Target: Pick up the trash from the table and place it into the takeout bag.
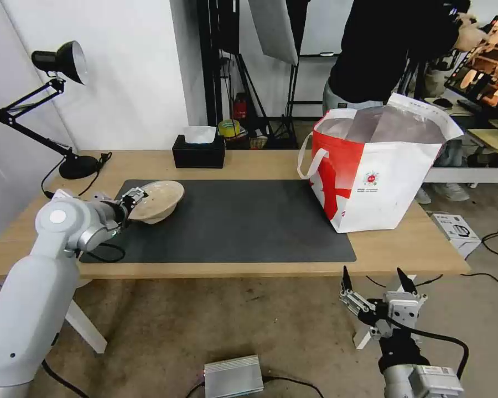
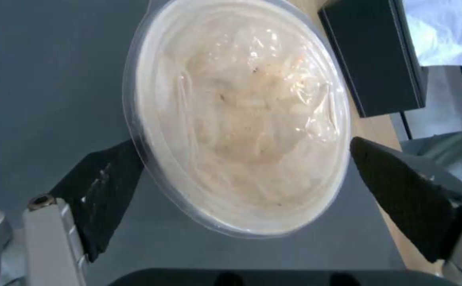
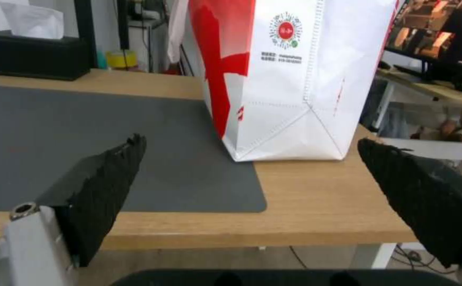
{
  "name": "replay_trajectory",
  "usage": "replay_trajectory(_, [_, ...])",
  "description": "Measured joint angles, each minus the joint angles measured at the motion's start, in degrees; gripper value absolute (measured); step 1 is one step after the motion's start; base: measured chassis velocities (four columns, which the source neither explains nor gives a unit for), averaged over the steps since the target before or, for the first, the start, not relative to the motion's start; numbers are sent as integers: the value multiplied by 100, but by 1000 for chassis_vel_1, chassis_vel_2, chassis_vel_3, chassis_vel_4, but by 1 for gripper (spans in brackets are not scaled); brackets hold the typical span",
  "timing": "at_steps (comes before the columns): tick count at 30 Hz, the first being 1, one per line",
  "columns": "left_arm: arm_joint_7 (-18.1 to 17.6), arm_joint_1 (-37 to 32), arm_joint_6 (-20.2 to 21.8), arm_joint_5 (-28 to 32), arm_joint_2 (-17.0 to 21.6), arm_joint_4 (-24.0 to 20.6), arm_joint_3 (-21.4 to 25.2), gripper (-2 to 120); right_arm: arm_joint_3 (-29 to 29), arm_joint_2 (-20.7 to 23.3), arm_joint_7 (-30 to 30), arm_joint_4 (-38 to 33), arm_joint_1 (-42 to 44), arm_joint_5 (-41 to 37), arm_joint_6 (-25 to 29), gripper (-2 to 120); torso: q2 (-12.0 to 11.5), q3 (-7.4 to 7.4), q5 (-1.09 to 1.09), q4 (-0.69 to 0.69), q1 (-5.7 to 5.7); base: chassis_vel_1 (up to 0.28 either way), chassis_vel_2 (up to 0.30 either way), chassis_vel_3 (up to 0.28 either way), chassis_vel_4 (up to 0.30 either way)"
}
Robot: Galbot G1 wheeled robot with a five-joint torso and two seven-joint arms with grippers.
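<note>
Head view: the takeout bag (image 1: pixel 379 177) stands upright on the table (image 1: pixel 260 160), at the end of the dark grey mat (image 1: pixel 232 221), its mouth gaping upward so things can be dropped in from above. Well away from the bag, at the mat's opposite end, the left gripper (image 1: pixel 134 199) has its open jaws around the beige pulp bowl's rim, not yet gripping it, which I judge is the reach to grasp it. The black tissue box (image 1: pixel 198 150) sits behind the mat, between bowl and bag, and the desk lamp (image 1: pixel 50 105) stands beyond the bowl, far from the bag. The right gripper (image 1: pixel 378 283) hangs below the table's front edge on the bag's side, jaws spread wide and empty, seemingly parked out of the way.

Left wrist view: here the inside of the bowl (image 2: pixel 236 115) is plain, lined with crumpled clear film holding food residue. One black finger (image 2: pixel 101 186) meets the rim while the other stands just beside the far rim, so the jaws are fairly wide and there is no grip yet; contact on that side I cannot tell.

Right wrist view: the bag's (image 3: pixel 294 79) lower corner rests partly on the mat (image 3: pixel 82 147), partly on bare wood, with the tissue box (image 3: pixel 32 55) far behind, and the wide-set fingers (image 3: pixel 103 186) holding nothing
</note>
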State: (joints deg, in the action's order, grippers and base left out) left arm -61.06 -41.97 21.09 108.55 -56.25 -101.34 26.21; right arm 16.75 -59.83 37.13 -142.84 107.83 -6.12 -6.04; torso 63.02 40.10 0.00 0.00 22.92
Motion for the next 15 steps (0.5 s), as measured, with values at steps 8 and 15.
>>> replay_trajectory(8, [14,88,-21,-119,-111,115,-94,100,0,0,0,0,0,0,0,100,0,0,0,0,0,0,0,0,0])
replay_trajectory(15, [83,86,-89,-285,-180,122,-140,88,0,0,0,0,0,0,0,100,1,0,0,0,0,0,0,0,0])
